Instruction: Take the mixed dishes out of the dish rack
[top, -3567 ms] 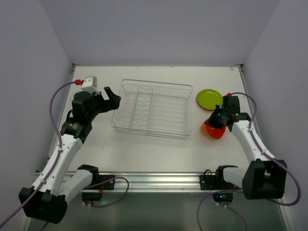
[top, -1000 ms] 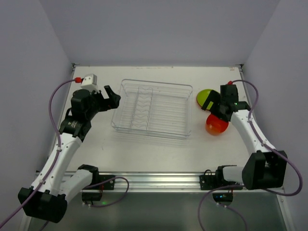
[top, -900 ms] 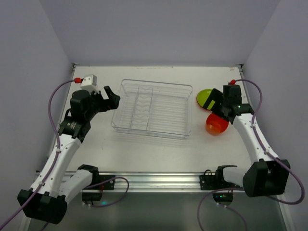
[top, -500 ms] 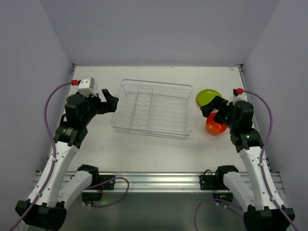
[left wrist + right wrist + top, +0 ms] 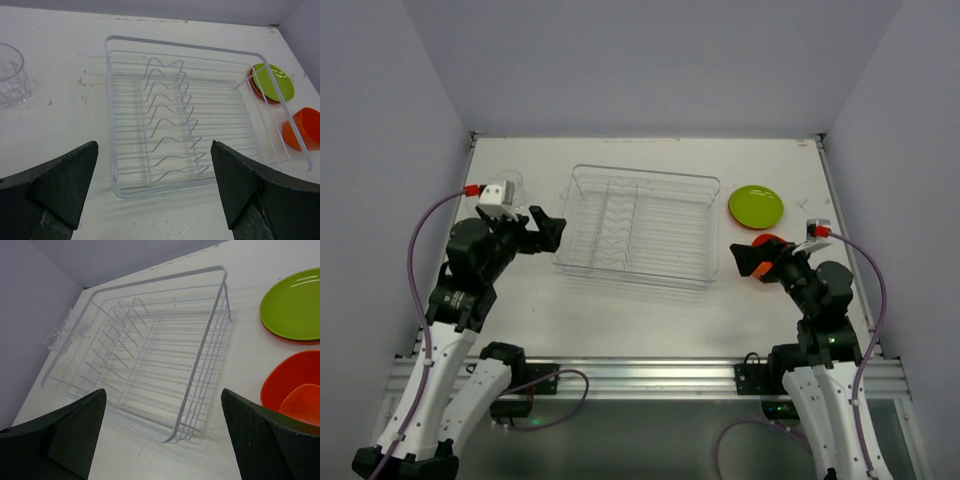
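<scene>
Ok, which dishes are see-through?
The two tumblers, left of the rack. The plate is green and the cup orange, both right of it.

READABLE TEXT: none in any view | LABELS/BRANDS: none legible | NUMBERS/SIGNS: none legible | dish rack (image 5: pixel 670 235): no readable marking | lime-green plate (image 5: pixel 755 205): no readable marking
</scene>
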